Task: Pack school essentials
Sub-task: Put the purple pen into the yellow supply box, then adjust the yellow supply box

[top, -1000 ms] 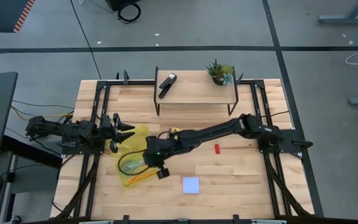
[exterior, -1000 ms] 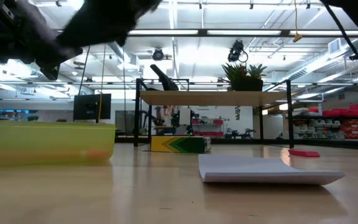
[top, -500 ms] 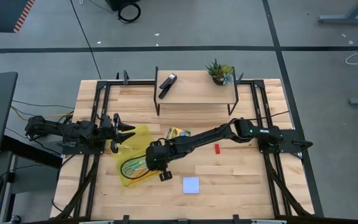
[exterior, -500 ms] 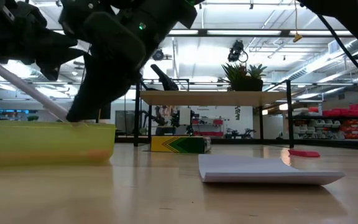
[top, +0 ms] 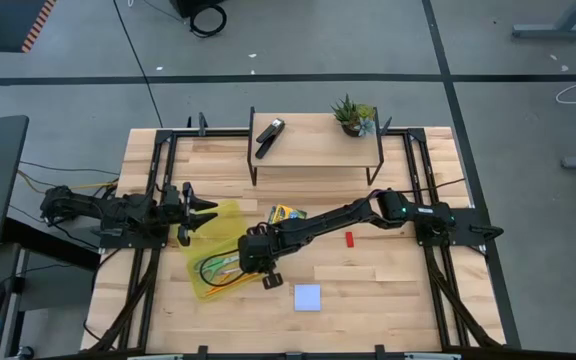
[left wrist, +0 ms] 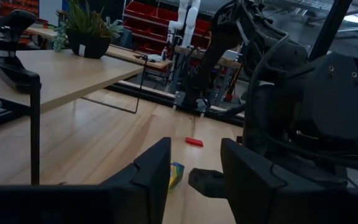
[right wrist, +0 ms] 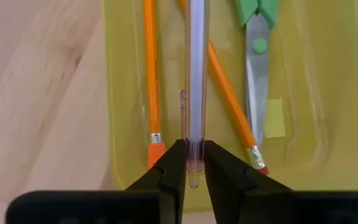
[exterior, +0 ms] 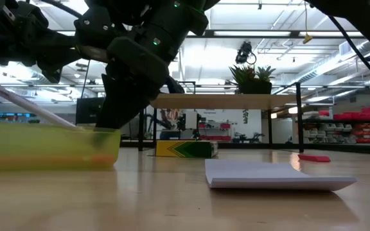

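My right gripper (right wrist: 189,163) pinches a clear pen (right wrist: 195,87), long axis along the yellow case (right wrist: 120,93) directly below; left gripper (left wrist: 194,171) partly open, empty.

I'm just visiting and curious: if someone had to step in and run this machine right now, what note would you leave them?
Right gripper: shut on a clear pen, holding it over the yellow bin.
Left gripper: open, holding nothing, waiting at the bin's left edge.
In the bin: two orange pencils and the green-handled scissors.
Done: pencils and scissors are packed.
Left on the table: crayon box, red block, blue note pad. The pen is not yet released.
On the shelf: the stapler and potted plant.
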{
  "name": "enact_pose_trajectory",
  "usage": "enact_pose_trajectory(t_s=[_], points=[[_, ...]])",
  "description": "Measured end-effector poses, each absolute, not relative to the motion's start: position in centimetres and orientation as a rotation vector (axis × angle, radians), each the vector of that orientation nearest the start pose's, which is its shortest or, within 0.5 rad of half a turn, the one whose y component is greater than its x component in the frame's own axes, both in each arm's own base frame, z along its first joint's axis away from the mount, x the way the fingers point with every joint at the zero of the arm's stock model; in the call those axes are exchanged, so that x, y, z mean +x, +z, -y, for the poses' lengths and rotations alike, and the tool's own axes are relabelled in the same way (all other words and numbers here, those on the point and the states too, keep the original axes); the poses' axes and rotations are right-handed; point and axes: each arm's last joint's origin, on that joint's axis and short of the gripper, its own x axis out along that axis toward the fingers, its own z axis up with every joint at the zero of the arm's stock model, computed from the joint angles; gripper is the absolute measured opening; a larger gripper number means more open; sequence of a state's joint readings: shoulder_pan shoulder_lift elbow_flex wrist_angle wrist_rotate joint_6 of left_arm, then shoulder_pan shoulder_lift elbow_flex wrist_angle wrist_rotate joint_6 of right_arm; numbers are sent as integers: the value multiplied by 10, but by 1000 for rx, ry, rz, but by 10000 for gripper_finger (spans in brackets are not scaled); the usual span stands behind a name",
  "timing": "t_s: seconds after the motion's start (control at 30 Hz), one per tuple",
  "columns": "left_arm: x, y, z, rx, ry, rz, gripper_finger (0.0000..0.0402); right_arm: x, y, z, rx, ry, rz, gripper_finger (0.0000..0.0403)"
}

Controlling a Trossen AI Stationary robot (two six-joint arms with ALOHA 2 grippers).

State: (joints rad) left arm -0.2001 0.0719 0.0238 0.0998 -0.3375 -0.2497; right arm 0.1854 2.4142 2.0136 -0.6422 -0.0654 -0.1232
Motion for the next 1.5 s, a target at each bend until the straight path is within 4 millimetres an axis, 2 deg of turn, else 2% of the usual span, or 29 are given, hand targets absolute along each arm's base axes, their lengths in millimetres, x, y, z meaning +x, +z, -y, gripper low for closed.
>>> enact_pose_trajectory(t_s=[0.33,0.57,0.7,0.83,1.0,1.13,1.23,1.4,1.5], points=[[99,176,10,-263,130,67,149,506,159,-97,-192,282,-1023,120],[99,175,10,-262,131,65,150,506,195,-94,-244,234,-934,127],[99,175,10,-262,131,61,146,495,213,-84,-296,144,-992,127],[99,175,10,-262,131,62,145,484,230,-67,-257,83,-1037,127],[99,175,10,-262,131,62,151,470,219,-48,-200,20,-1167,135],[99,175,10,-262,131,61,152,450,203,-44,-191,-40,-1202,153],[99,175,10,-261,131,61,149,432,196,-46,-164,-63,-1124,164],[99,175,10,-261,131,60,144,409,204,-60,-68,-64,-854,170],[99,175,10,-261,131,60,146,400,205,-69,-75,-69,-813,170]])
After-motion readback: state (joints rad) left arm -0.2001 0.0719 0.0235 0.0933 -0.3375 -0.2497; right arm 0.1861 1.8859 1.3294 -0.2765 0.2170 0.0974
